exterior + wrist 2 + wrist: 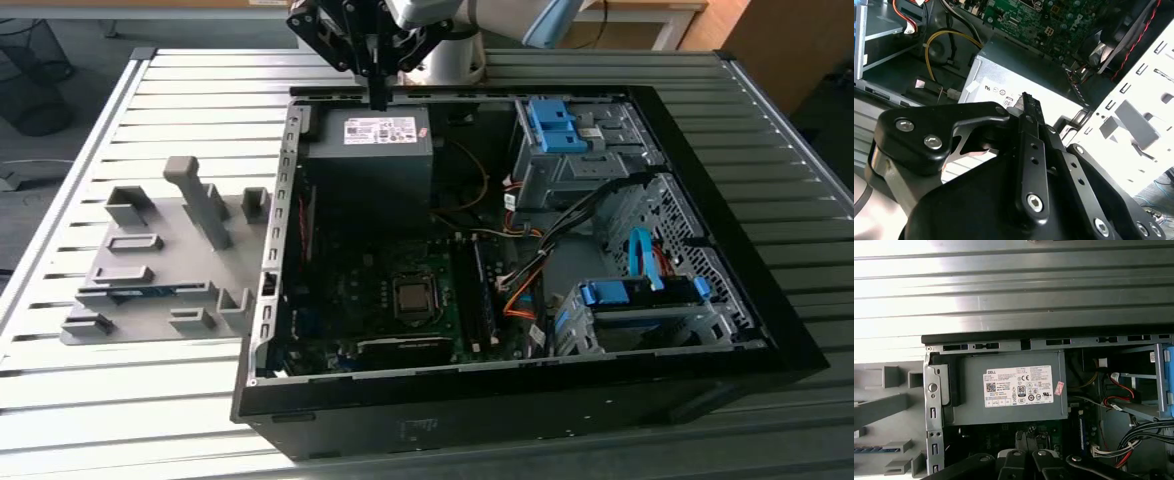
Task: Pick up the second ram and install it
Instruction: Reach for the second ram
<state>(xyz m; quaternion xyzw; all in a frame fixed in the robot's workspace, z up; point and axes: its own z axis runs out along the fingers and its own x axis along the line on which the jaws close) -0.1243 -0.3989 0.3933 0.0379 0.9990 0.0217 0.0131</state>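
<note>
The gripper hangs over the far edge of the open computer case, just above the grey power supply. In the second wrist view its two black fingers are pressed together at the tips with nothing between them. The second ram is a thin blue-green strip standing on its long edge in a slot of the grey holder tray. The tray sits on the slatted metal table at the exterior view's left of the case, well apart from the gripper. In the first wrist view the same strip shows among the grey holder blocks beside the case wall, and the labelled power supply lies below the camera. Inside the case the motherboard lies near the middle, and bright-blue drive brackets sit toward the exterior view's right.
</note>
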